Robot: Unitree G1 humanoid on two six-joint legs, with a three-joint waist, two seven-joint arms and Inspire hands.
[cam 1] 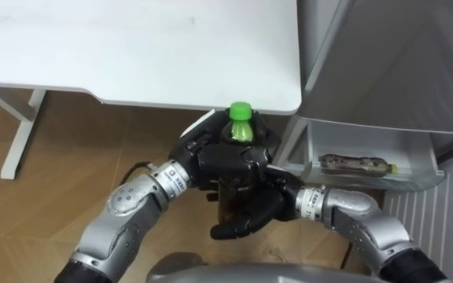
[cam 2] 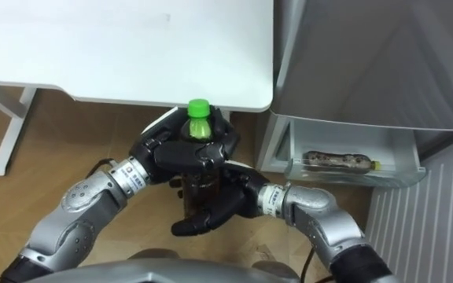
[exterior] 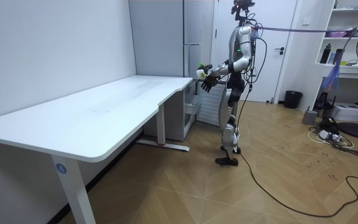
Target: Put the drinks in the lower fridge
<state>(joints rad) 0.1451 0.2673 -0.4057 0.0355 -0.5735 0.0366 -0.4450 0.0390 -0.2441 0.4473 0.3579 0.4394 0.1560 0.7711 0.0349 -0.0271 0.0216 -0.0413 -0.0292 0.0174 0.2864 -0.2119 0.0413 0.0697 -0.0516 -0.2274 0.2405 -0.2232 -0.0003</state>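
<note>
One drink, a dark bottle (cam 1: 241, 127) with a green cap, is held upright in front of the robot's chest, out from the fridge (cam 1: 392, 55) and just off its lower left corner. The left hand (cam 1: 215, 161) is clenched round the bottle's upper body. The right hand (cam 1: 250, 211) is open round the lower body with relaxed, outstretched fingers, not gripping.

A second bottle (cam 1: 356, 164) already lies on its side in the fridge's open lower bin (cam 1: 415, 169), which juts from the fridge base. The white table (cam 1: 132, 47) butts against the fridge's left side, its rounded corner just beyond the cap.

The risks, as I judge them: swinging the bottle toward the bin could clip the table corner or the bin's front wall. If the right hand pulls away early, the one-handed hold near the top may let the bottle tip or slip. Dropped in carelessly, it could also land on the lying bottle.
</note>
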